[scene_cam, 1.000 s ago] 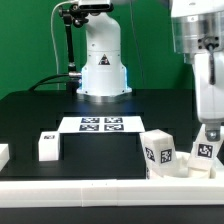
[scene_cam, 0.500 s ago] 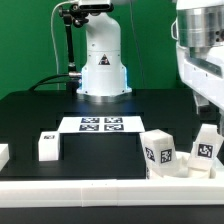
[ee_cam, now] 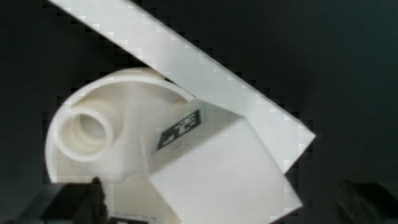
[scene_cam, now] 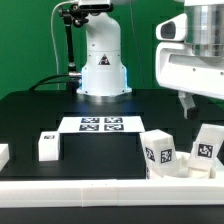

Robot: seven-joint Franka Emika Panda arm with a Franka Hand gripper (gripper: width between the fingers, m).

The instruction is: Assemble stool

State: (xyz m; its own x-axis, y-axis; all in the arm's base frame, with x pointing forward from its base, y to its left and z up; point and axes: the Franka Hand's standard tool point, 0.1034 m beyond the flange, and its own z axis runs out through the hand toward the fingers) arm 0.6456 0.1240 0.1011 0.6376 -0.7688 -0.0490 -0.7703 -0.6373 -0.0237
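Hand [ee_cam: 210, 205] hung empty, fingers spread wide, over the seat [ee_cam: 98, 120] and a leg [ee_cam: 222, 170] touching it, right by the border rail [ee_cam: 178, 60]. Looked like it was lining up a grab. The next move probably needed a straight drop and a square pinch on that leg.

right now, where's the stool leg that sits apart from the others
In the exterior view the lone leg stands at that view's left, just in front of the marker board, off its left corner, behind the white front rail.
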